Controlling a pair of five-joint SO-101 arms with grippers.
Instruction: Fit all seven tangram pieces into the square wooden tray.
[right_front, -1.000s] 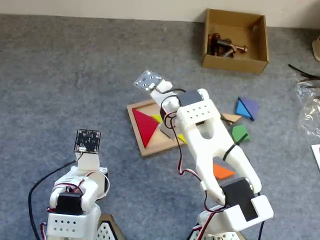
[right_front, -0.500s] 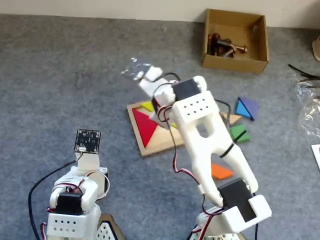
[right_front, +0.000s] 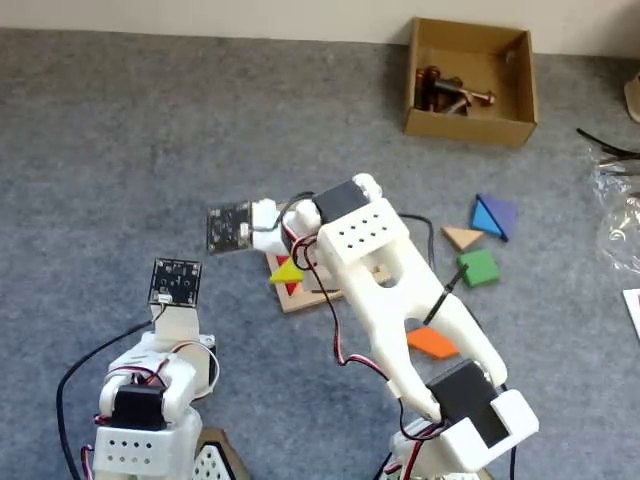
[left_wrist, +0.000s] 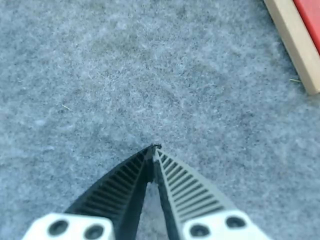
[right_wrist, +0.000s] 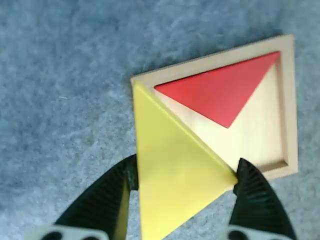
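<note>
The yellow triangle (right_wrist: 170, 170) sits between the two black fingers (right_wrist: 115, 195) of the right gripper (right_wrist: 185, 172), which press on its opposite edges, so the jaws are clamped on the piece. In the right wrist view the triangle covers one corner of the square wooden tray (right_wrist: 289, 100) and reaches out past the rim over the grey carpet (right_wrist: 60, 60). Whether it touches the wood or hangs just above it cannot be told. Inside the tray the red triangle (right_wrist: 220, 95) lies flat, its long side along one wall, with bare wood beside it.

From the high view the right arm (right_front: 400, 300) stretches over the tray (right_front: 300, 298) and hides most of it. The yellow triangle (right_front: 287, 271) shows at the tray's near-left corner, with a sliver of the red triangle (right_front: 292, 288) just beside it.

The other pieces lie on the carpet to the right of the arm. The orange piece (right_front: 433, 342) is nearest the arm's base and the green square (right_front: 479, 267) is farther up. The small tan triangle (right_front: 461, 237) comes next, and the blue triangle (right_front: 487, 216) rests against a purple piece (right_front: 505, 210).

The left gripper (left_wrist: 152, 150) has its ribbed fingers pressed together at the tips, with nothing between them, over bare carpet. A corner of the tray (left_wrist: 292, 45) lies off to one side. The left arm (right_front: 160, 390) stands well apart from the tray. A cardboard box (right_front: 465, 128) sits at the far edge.
</note>
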